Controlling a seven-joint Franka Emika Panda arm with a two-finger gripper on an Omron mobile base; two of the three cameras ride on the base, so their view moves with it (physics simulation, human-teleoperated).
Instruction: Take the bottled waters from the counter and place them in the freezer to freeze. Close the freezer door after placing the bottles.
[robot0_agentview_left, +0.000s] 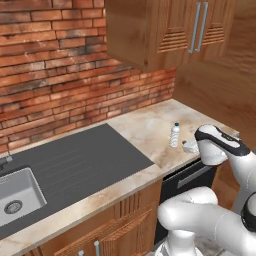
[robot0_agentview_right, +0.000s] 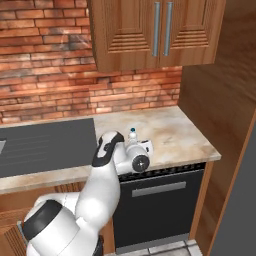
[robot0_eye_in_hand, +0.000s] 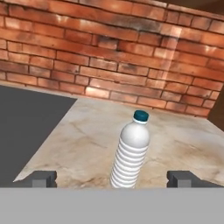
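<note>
One bottled water (robot0_eye_in_hand: 130, 154), clear with a white ribbed body and a blue cap, stands upright on the beige marbled counter (robot0_eye_in_hand: 83, 135). The same bottle (robot0_agentview_left: 174, 135) stands near the counter's right end, and its cap (robot0_agentview_right: 132, 132) peeks over my wrist. My gripper (robot0_eye_in_hand: 112, 179) is open, level with the bottle's base, one dark fingertip (robot0_eye_in_hand: 41, 178) on each side and well apart from it. From the base views the gripper (robot0_agentview_left: 189, 146) (robot0_agentview_right: 147, 146) sits just in front of the bottle, over the counter's front edge. The freezer and its door are out of view.
A dark grey inset panel (robot0_agentview_left: 75, 162) and a steel sink (robot0_agentview_left: 15, 196) lie to the left. A brick wall (robot0_eye_in_hand: 109, 52) backs the counter. Wooden upper cabinets (robot0_agentview_right: 155, 30) hang overhead, a wooden side wall (robot0_agentview_right: 220, 85) closes the right end, and a black appliance front (robot0_agentview_right: 160, 200) sits below.
</note>
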